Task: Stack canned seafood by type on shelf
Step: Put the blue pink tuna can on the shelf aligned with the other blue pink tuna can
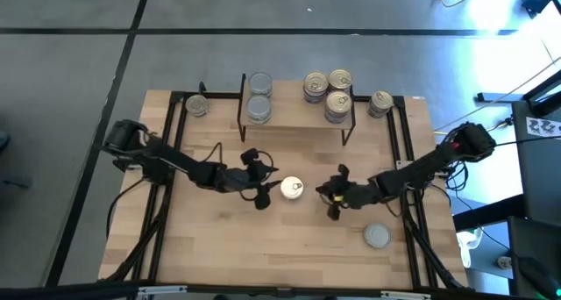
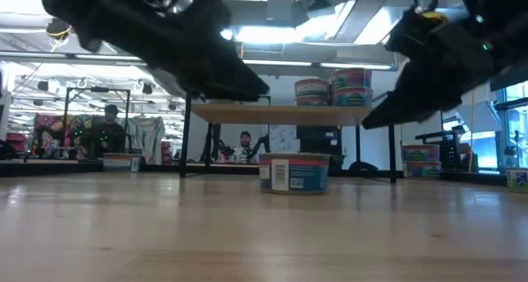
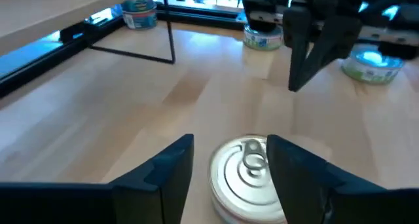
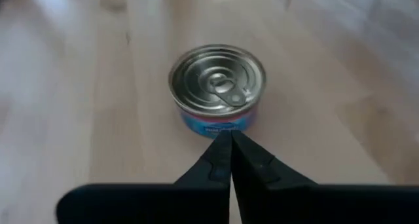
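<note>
Short of a pull-ring can at table centre, the left gripper spreads its fingers. It should centre before squeezing. The shelf stands at twelve o'clock. The right gripper, pressed together, waits at three o'clock.

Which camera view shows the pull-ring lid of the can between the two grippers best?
The right wrist view: the pull-ring can sits unobstructed, lid fully visible. The left wrist view shows it partly behind the left gripper's fingers; the high view shows it small; the low view shows only its side label.

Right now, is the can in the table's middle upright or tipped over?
Upright. The can stands flat on the table, its pull-ring lid facing up.
</note>
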Available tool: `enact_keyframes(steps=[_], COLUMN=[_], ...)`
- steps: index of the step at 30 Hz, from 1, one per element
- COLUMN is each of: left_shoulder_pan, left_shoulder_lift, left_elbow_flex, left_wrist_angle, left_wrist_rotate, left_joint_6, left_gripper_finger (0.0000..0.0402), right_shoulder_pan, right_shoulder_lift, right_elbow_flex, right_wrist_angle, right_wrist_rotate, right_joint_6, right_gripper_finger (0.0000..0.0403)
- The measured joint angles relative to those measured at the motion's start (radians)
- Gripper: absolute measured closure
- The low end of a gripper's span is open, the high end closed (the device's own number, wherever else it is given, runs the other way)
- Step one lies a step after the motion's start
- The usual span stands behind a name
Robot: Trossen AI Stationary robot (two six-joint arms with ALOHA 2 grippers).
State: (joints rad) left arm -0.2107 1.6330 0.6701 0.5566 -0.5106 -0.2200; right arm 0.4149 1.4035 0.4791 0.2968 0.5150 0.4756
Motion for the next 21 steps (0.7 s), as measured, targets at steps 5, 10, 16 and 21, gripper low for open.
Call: enact_keyframes(steps=[5, 10, 16, 21], left_shoulder_pan=[0.024, 0.029, 0.049, 0.058], left_shoulder_lift=[0.118, 0.191, 0.207, 0.227], left_elbow_flex=[0.03, 0.035, 0.036, 0.035], left_wrist_angle=[0.031, 0.077, 0.084, 0.058], left_wrist_rotate=[0.123, 0.189, 0.189, 0.189], left_joint_6=[0.043, 0.052, 0.081, 0.09], left_gripper_finger=[0.0223, 0.0249, 0.0285, 0.0305], right_shoulder_pan=[0.0, -0.003, -0.003, -0.003], right_shoulder_lift=[0.027, 0.051, 0.057, 0.057], right_elbow_flex=[-0.123, -0.132, -0.126, -0.126], right_wrist_angle=[0.272, 0.329, 0.334, 0.333], right_wrist_rotate=[0.028, 0.074, 0.08, 0.08], right_joint_6=[0.068, 0.066, 0.055, 0.062], right_gripper_finger=[0.0393, 0.0393, 0.0393, 0.0393])
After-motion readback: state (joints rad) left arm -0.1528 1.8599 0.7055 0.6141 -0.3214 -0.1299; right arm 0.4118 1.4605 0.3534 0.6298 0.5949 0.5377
